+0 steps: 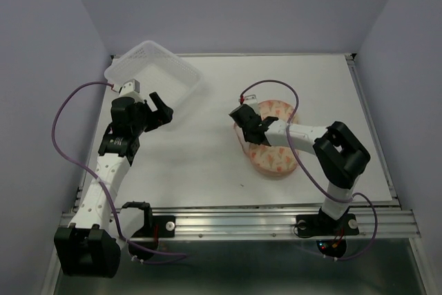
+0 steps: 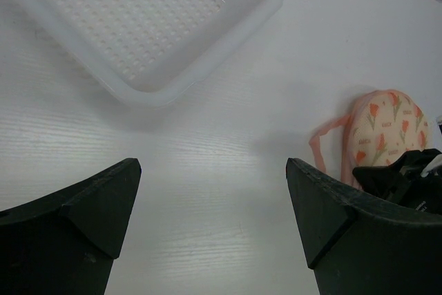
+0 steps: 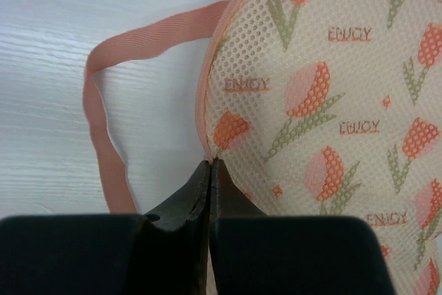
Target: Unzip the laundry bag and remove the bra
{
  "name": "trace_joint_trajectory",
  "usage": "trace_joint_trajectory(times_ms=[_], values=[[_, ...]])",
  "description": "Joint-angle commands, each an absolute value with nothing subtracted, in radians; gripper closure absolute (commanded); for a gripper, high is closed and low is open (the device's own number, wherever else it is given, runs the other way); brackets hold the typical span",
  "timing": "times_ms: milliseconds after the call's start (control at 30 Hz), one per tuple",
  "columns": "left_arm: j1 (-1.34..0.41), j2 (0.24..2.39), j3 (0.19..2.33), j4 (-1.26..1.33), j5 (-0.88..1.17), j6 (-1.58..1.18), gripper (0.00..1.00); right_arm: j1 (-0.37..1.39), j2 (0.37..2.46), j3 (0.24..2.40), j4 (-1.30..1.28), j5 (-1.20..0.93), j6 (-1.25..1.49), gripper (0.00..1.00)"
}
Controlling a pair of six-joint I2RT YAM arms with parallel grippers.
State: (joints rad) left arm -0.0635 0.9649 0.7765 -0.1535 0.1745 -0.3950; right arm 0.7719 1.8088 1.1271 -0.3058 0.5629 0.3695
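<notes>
The laundry bag (image 1: 277,151) lies closed on the white table right of centre, peach mesh with orange tulip motifs. It fills the right wrist view (image 3: 324,94), with its thin pink loop (image 3: 97,122) lying on the table to its left. My right gripper (image 1: 245,126) sits at the bag's left edge. Its jaws (image 3: 211,164) are pressed together right on the pink zipper rim (image 3: 202,101); no pull shows. My left gripper (image 1: 162,108) is open and empty over bare table (image 2: 214,170), well left of the bag (image 2: 387,129). The bra is hidden.
A clear plastic mesh tray (image 1: 155,67) stands at the back left, just beyond the left gripper, and also shows in the left wrist view (image 2: 152,25). A purple cable (image 1: 276,84) arcs over the bag's far side. Walls close the table on three sides.
</notes>
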Motion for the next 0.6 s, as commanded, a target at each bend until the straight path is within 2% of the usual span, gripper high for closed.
trace_joint_trajectory(times_ms=[0, 233, 567], values=[[-0.058, 0.933, 0.764, -0.114, 0.181, -0.382, 0.01, 0.767, 1.758, 1.215, -0.27, 0.499, 0.327, 0.99], [-0.058, 0.934, 0.762, -0.114, 0.178, -0.382, 0.01, 0.767, 1.648, 1.296, -0.298, 0.537, 0.288, 0.99], [-0.058, 0.939, 0.762, -0.114, 0.181, -0.38, 0.01, 0.726, 1.388, 1.157, -0.35, 0.79, 0.34, 0.99]])
